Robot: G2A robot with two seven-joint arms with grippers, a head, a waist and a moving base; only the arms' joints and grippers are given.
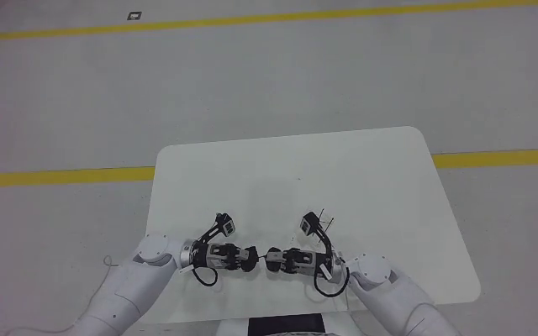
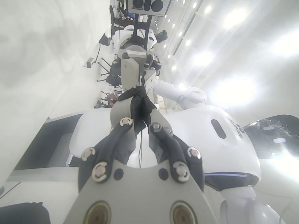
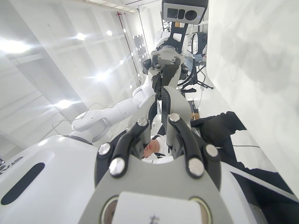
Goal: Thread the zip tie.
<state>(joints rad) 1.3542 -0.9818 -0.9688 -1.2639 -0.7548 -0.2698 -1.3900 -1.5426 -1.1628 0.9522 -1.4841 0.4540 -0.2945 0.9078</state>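
Apparently shut, left gripper and right gripper faced tip to tip; with the tie so thin, slight misalignment could spoil the threading.

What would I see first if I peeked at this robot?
The left gripper and the right gripper face each other nose to nose, very close, over the near edge of the white table. Farther off, a yellow line crosses the grey floor.
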